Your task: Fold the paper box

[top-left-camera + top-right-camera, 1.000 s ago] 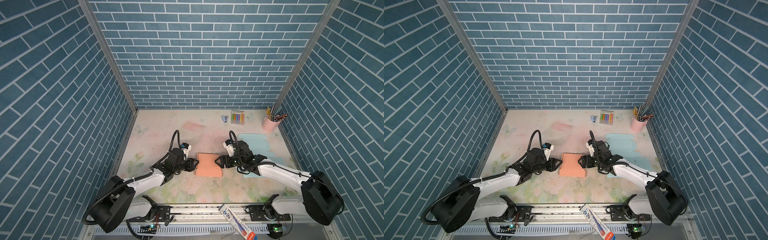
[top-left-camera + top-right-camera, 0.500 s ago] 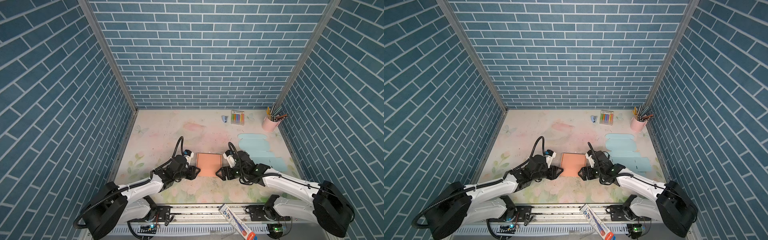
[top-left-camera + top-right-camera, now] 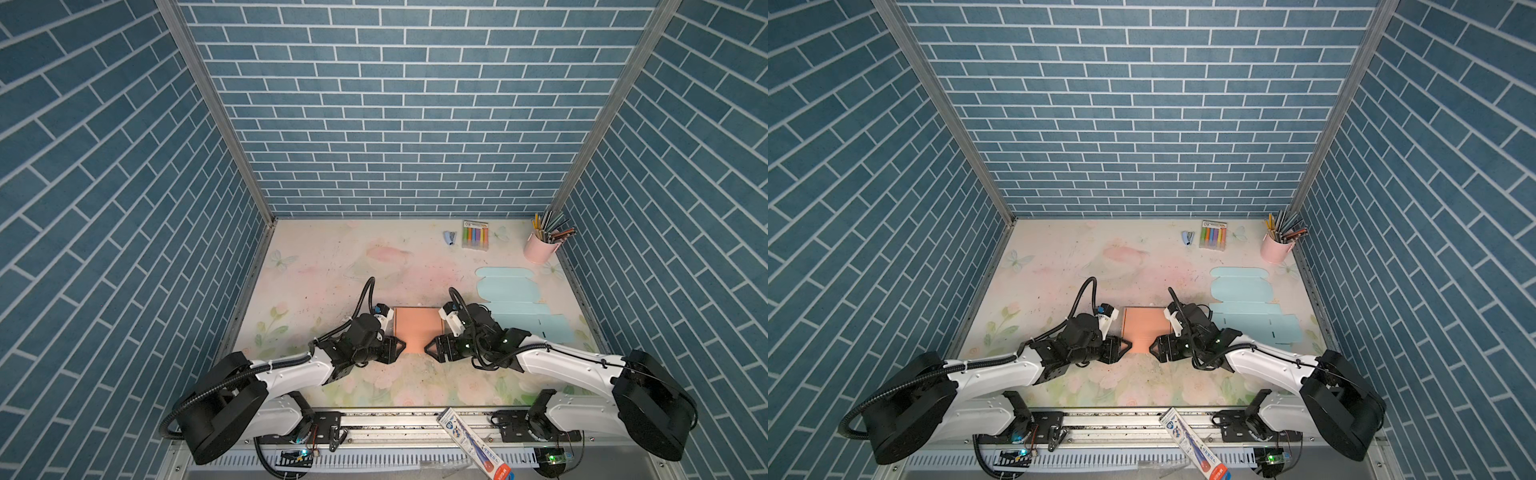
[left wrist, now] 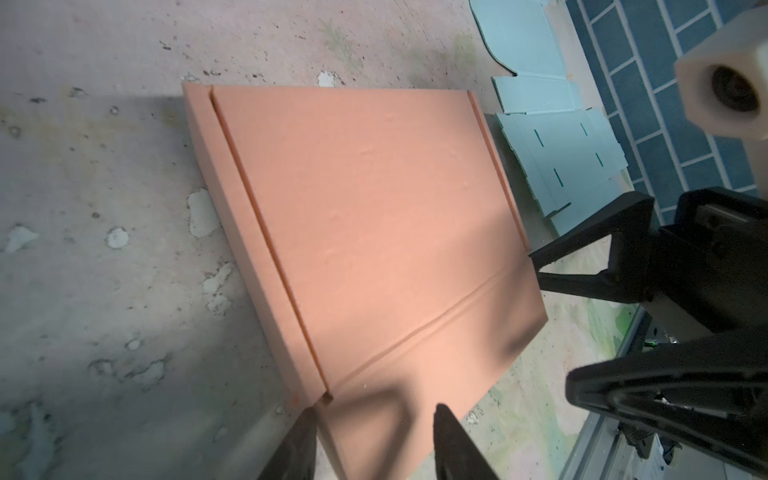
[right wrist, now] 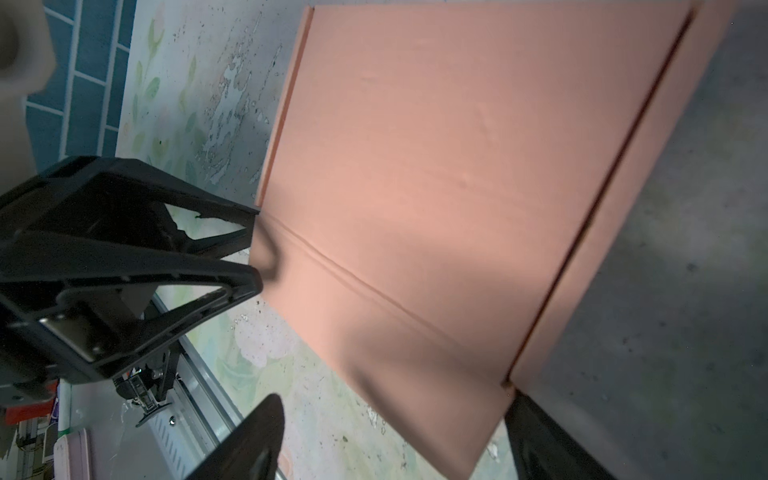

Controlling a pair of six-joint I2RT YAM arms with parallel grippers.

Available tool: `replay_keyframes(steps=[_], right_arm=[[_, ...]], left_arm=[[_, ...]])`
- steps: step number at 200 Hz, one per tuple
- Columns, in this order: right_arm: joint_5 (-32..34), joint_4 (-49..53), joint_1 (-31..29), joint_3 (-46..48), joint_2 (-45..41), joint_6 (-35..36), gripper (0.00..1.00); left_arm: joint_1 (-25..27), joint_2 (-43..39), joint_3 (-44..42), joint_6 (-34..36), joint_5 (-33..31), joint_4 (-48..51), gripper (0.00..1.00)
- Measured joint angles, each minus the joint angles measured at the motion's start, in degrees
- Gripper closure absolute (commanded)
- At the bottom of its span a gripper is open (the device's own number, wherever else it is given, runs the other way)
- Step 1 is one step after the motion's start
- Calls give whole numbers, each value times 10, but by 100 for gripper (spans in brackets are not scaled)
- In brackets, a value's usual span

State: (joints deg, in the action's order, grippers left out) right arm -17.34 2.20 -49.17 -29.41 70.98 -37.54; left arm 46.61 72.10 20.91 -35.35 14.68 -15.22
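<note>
The orange paper box [image 3: 417, 328] [image 3: 1144, 324] lies low and flat at the middle of the table in both top views. A flap past a crease points at the front edge. My left gripper [image 3: 401, 345] [image 3: 1126, 345] is at the flap's left corner, and my right gripper [image 3: 428, 348] [image 3: 1152, 348] at its right corner. In the left wrist view the box [image 4: 365, 216] fills the middle; the left gripper [image 4: 374, 415] is open, the flap's corner between its fingers. In the right wrist view the box [image 5: 457, 187] is close, and the open right gripper [image 5: 392, 403] straddles the flap's other corner.
A flat light blue paper cutout [image 3: 519, 303] lies right of the box. A pink cup of pencils [image 3: 540, 249], a marker pack [image 3: 475, 235] and a small blue stapler [image 3: 449, 237] stand at the back right. A tube [image 3: 473, 444] rests on the front rail.
Both grippers have slid from the box's sides toward the table's front, to the flap's corners. The box's top now looks flatter and darker.
</note>
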Motion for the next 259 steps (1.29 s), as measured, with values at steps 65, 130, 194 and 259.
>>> replay_keyframes(steps=[65, 130, 194, 259], right_arm=[[11, -4, -5, 0, 12, -1, 18], [22, -2, -5, 0, 19, -1, 19], [26, -2, -6, 0, 23, -1, 21], [26, -2, -6, 0, 23, -1, 21]], left_arm=[[9, 13, 0, -3, -9, -5, 57], [9, 14, 0, -2, -21, -5, 58], [9, 1, 0, 2, -31, 13, 58], [8, -15, 0, 3, -40, 34, 58]])
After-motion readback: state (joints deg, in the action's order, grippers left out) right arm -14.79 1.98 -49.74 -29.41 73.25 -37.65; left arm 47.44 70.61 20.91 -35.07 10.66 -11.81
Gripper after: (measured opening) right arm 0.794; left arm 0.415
